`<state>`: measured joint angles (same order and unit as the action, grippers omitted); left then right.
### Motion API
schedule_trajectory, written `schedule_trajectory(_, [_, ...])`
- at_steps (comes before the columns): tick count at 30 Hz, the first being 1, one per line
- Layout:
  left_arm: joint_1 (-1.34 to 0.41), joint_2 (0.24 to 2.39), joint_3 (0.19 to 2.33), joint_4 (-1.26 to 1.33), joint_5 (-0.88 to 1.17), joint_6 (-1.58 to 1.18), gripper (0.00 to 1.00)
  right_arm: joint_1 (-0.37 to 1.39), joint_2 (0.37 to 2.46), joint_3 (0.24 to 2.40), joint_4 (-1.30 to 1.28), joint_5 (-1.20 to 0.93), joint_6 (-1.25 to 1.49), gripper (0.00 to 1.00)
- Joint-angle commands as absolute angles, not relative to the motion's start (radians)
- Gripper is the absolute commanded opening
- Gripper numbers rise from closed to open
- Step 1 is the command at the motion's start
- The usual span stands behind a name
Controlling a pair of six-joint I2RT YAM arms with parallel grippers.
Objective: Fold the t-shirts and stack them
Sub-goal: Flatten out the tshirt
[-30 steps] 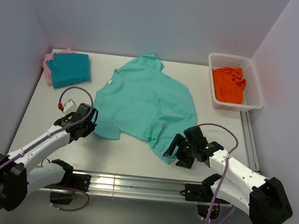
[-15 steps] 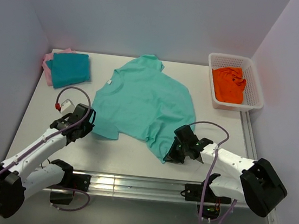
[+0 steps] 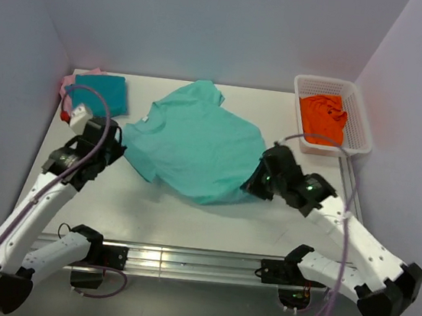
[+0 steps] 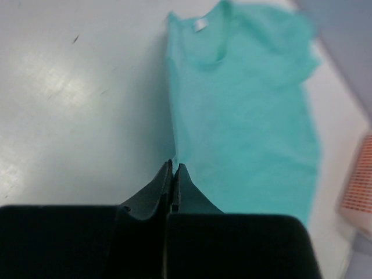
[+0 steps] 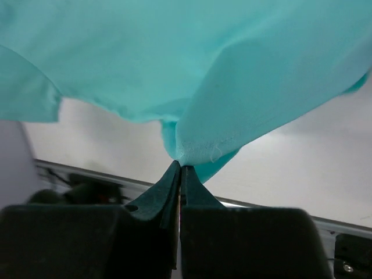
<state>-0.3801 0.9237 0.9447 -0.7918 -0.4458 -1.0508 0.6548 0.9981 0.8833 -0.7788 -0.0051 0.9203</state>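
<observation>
The light mint-green t-shirt [image 3: 198, 137] is partly lifted between both grippers over the middle of the table. My left gripper [image 3: 118, 149] is shut on its left edge; in the left wrist view the cloth [image 4: 244, 116] runs away from the closed tips [image 4: 174, 165]. My right gripper [image 3: 254, 185] is shut on a bunched bit of hem, and the cloth [image 5: 174, 58] rises from the tips [image 5: 180, 165] with the table showing beneath. A folded darker teal t-shirt [image 3: 103, 92] lies on a pink one [image 3: 68, 83] at the back left.
A white basket [image 3: 334, 150] holding an orange cloth [image 3: 322, 118] stands at the back right. Grey walls close in the table on the left, back and right. A metal rail [image 3: 183, 259] runs along the near edge between the arm bases.
The right gripper closed on the shirt's lower right corner. Both arms then rose and moved toward the back, carrying the shirt's near edge up off the table.
</observation>
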Motion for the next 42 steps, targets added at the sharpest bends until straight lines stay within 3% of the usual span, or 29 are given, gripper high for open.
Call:
schedule_trajectory(1, [-0.377,0.862,1.141,-0.906,-0.497,-0.959,0.0,0.627,0.925,1.136,-1.033,0.145,0.853,0.0])
schedule_trajectory(7, [-0.377,0.89,1.425,-0.986,-0.459,-0.836,0.0,0.611,0.937,1.584,-1.27,0.296,0.776,0.0])
schedule_trajectory(15, [-0.359,1.188,1.732,-0.901,-0.401,-0.692,0.0,0.332,1.132,1.735,-1.174,0.095,0.604,0.0])
schedule_trajectory(21, [-0.197,1.518,2.006,-0.833,-0.22,-0.661,0.0,0.192,1.435,1.916,-1.092,-0.031,0.546,0.0])
schedule_trajectory(24, [-0.14,1.698,2.181,-0.802,-0.113,-0.679,0.0,0.15,1.653,2.17,-1.139,-0.073,0.531,0.0])
schedule_trajectory(27, [-0.068,1.921,2.464,-0.813,0.026,-0.735,0.0,0.083,1.941,2.659,-1.248,-0.165,0.558,0.0])
schedule_trajectory(28, [-0.046,2.039,2.669,-0.834,0.125,-0.767,0.0,0.043,2.021,2.801,-1.238,-0.205,0.575,0.0])
schedule_trajectory(30, [-0.037,2.065,2.761,-0.789,0.17,-0.781,0.0,0.008,1.981,2.713,-1.045,-0.331,0.611,0.0])
schedule_trajectory(32, [-0.052,1.874,2.531,-0.524,0.166,-0.74,0.0,-0.018,1.785,2.437,-0.849,-0.363,0.565,0.0])
schedule_trajectory(34, [-0.087,1.64,2.226,-0.329,0.103,-0.698,0.0,-0.018,1.788,2.586,-0.865,-0.364,0.551,0.0])
schedule_trajectory(39, [-0.089,1.485,2.12,-0.367,0.052,-0.641,0.0,-0.024,1.665,2.487,-0.866,-0.382,0.54,0.0])
schedule_trajectory(42, [-0.092,1.359,1.947,-0.367,0.009,-0.627,0.0,-0.005,1.583,2.273,-0.882,-0.38,0.538,0.0])
